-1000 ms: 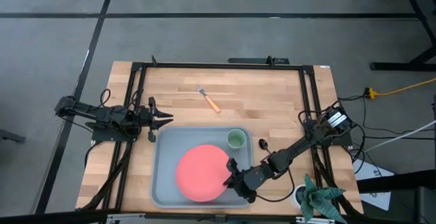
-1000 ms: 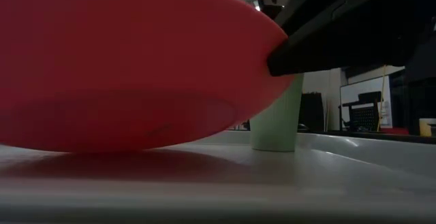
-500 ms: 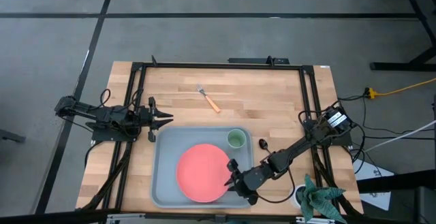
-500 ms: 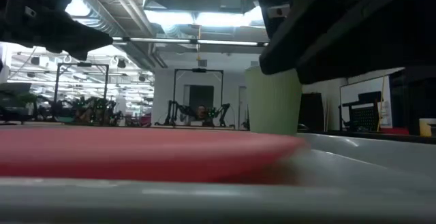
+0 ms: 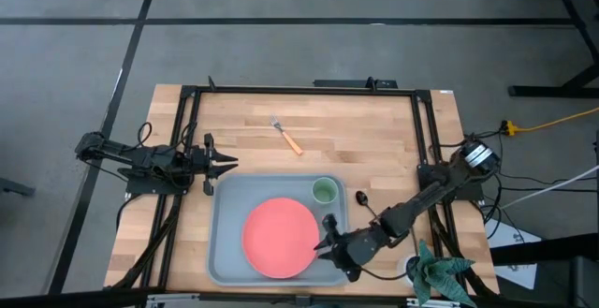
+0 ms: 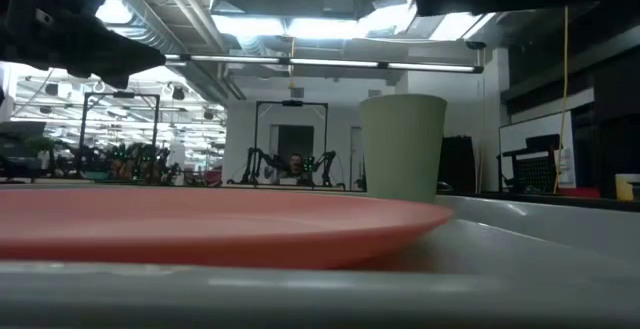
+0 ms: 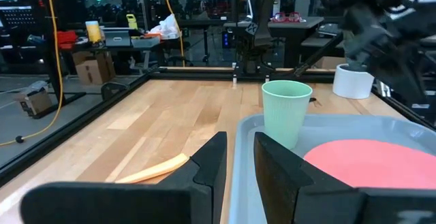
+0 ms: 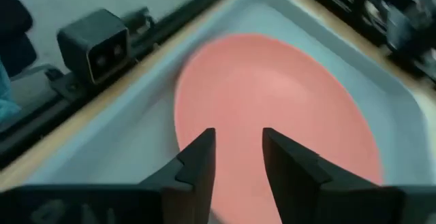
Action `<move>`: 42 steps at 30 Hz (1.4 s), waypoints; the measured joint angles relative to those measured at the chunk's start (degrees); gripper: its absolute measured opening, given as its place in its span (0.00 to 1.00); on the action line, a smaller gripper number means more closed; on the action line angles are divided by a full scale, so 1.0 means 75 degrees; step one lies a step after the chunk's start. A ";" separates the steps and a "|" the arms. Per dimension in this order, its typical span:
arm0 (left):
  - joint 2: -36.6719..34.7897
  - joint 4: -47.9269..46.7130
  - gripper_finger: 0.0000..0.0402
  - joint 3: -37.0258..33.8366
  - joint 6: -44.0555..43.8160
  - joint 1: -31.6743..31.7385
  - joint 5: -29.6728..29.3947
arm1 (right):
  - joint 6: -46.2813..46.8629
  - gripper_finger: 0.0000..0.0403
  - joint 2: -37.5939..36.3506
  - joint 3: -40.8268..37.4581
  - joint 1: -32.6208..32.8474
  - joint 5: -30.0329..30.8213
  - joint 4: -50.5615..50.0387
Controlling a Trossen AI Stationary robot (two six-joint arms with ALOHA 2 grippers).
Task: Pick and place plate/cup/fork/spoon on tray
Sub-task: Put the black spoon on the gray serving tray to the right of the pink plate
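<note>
The coral-red plate lies flat in the blue-grey tray, and also shows in the right wrist view. The pale-green cup stands upright in the tray's far right corner. The fork lies on the wood beyond the tray. The dark spoon lies on the table right of the tray. My right gripper is open and empty just above the plate's right rim. My left gripper waits open at the tray's far left corner.
A white pot with a green plant stands at the table's near right corner, beside my right arm. A black frame runs along the table's edges. Bare wood lies between the fork and the tray.
My right gripper has let go of the plate's right rim and drawn back a little toward the table's right edge and up. The plate, held tilted a second ago, has dropped flat onto the tray.
</note>
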 joint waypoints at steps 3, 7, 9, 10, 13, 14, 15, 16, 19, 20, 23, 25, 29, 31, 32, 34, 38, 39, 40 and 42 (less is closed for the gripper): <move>0.0000 0.0000 0.17 0.0000 -0.0003 -0.0002 0.0003 | 0.0860 0.31 -0.0559 0.0000 0.0228 0.0763 -0.1045; 0.0000 0.0000 0.17 0.0000 0.0000 -0.0002 0.0006 | 0.2526 0.31 -0.1172 0.0000 0.0454 0.1434 -0.2409; 0.0000 -0.0009 0.17 0.0000 0.0023 -0.0002 0.0003 | 0.3469 0.31 -0.1417 0.0000 0.0508 0.1847 -0.2937; 0.0000 -0.0023 0.17 0.0000 0.0022 -0.0002 0.0004 | 0.3931 0.31 -0.1518 0.0000 0.0513 0.2057 -0.3170; 0.0000 -0.0032 0.17 0.0000 -0.0034 -0.0002 0.0014 | 0.5017 0.31 -0.1734 0.0000 0.0499 0.2727 -0.3927; 0.0000 -0.0032 0.17 0.0000 -0.0122 -0.0002 0.0015 | 0.5228 0.31 -0.1787 0.0000 0.0479 0.2944 -0.4149; 0.0001 -0.0032 0.17 0.0000 -0.0223 -0.0002 0.0015 | 0.5414 0.31 -0.1827 0.0000 0.0458 0.3135 -0.4404; 0.0001 -0.0034 0.17 0.0000 -0.0302 -0.0002 0.0015 | 0.5569 0.31 -0.1851 0.0000 0.0439 0.3267 -0.4596; 0.0000 -0.0035 0.17 0.0000 -0.0442 -0.0002 0.0017 | 0.5997 0.31 -0.1865 0.0000 0.0394 0.3339 -0.5200; 0.0000 -0.0038 0.17 0.0000 -0.0443 -0.0002 0.0017 | 0.6189 0.31 -0.1865 0.0000 0.0394 0.3341 -0.5415; 0.0000 -0.0038 0.17 0.0000 -0.0451 -0.0002 0.0017 | 0.7020 0.31 -0.1865 -0.0043 0.0387 0.3359 -0.6133; 0.0001 -0.0035 0.17 0.0000 -0.0588 -0.0002 0.0017 | 0.7683 0.31 -0.1865 -0.0079 0.0385 0.3339 -0.6829; 0.0003 -0.0026 0.17 0.0000 -0.0662 -0.0002 0.0015 | 0.8920 0.31 -0.1851 -0.0082 0.0385 0.3205 -0.8222; 0.0001 -0.0023 0.17 0.0000 -0.0653 -0.0002 0.0012 | 0.9071 0.31 -0.1850 -0.0082 0.0396 0.3211 -0.8444; 0.0002 -0.0023 0.17 0.0000 -0.0651 -0.0002 0.0004 | 0.9086 0.31 -0.1850 -0.0082 0.0404 0.3215 -0.8450; 0.0000 -0.0020 0.17 0.0000 -0.0640 -0.0002 -0.0051 | 0.9015 0.31 -0.1850 -0.0082 0.0408 0.3257 -0.8397; 0.0000 -0.0013 0.17 0.0000 -0.0636 -0.0002 -0.0076 | 0.8974 0.31 -0.1865 -0.0260 0.0401 0.3306 -0.8248; 0.0002 -0.0012 0.17 0.0000 -0.0635 -0.0002 -0.0076 | 0.8960 0.31 -0.1865 -0.0373 0.0397 0.3324 -0.8149; 0.0001 -0.0007 0.17 0.0000 -0.0635 -0.0002 -0.0080 | 0.8962 0.31 -0.1865 -0.0525 0.0394 0.3333 -0.7913; 0.0000 0.0003 0.17 0.0000 -0.0596 -0.0002 -0.0145 | 0.8984 0.31 -0.1875 -0.0863 0.0381 0.3304 -0.7480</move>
